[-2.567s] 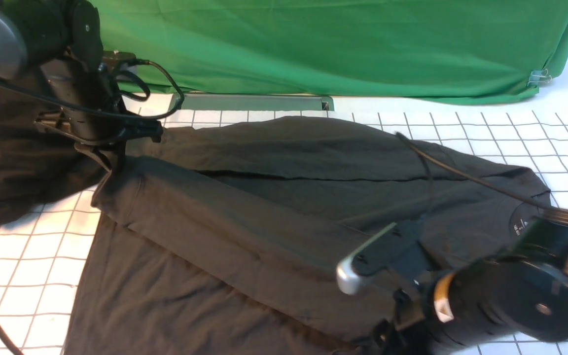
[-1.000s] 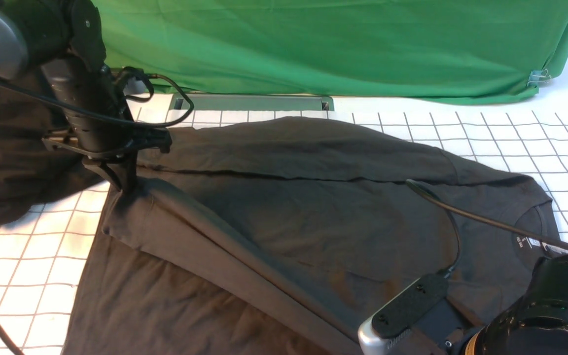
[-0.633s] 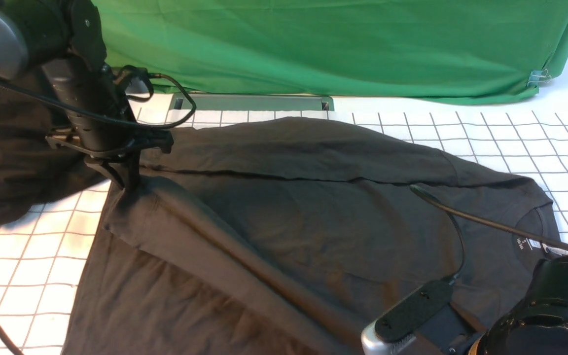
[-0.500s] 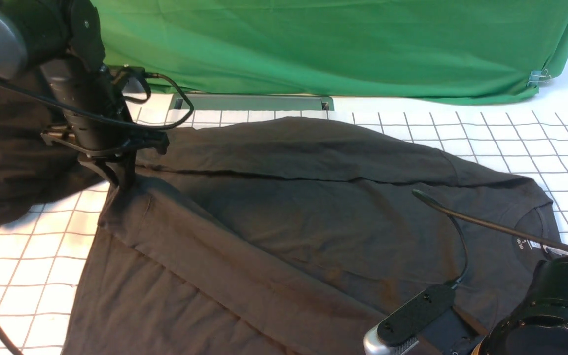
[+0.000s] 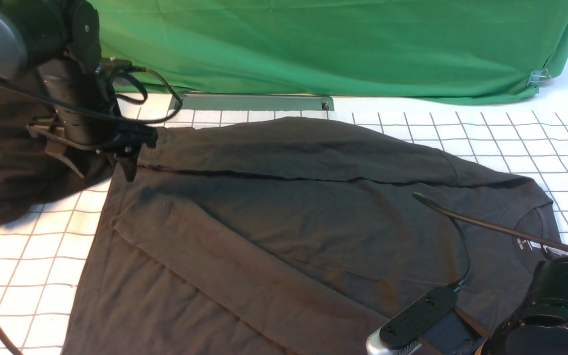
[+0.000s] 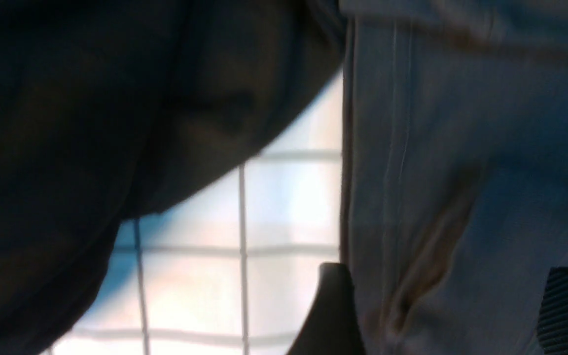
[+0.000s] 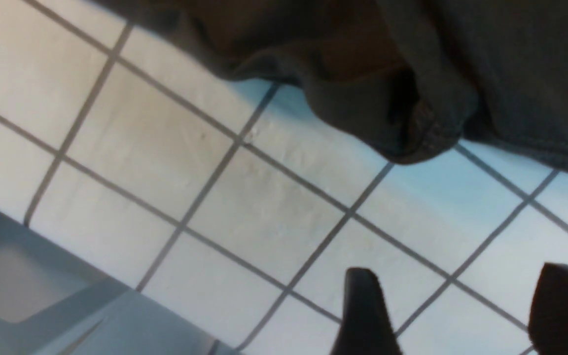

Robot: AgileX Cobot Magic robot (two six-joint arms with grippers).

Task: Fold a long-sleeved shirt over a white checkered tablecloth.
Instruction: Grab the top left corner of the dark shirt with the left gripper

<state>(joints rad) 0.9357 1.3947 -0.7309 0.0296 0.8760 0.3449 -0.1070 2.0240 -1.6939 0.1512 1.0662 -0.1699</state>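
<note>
We see a green cloth (image 5: 313,44) hung at the back, a clip (image 5: 536,77) on its right corner, a grey rail (image 5: 252,102) below, and a black garment (image 5: 3,167) heaped at the left.

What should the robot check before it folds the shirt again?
1. Left gripper open, holding nothing: ok.
2. Right gripper open above bare white checkered tablecloth: ok.
3. Near sleeve laid across the long-sleeved shirt: ok.
4. Shirt smooth: not ok, wrinkles in its near part.
5. Other black garment clear of the shirt's hem: cannot tell, they lie very close.
6. Right arm's cable clear of the collar: cannot tell, it crosses there in the front view.
</note>
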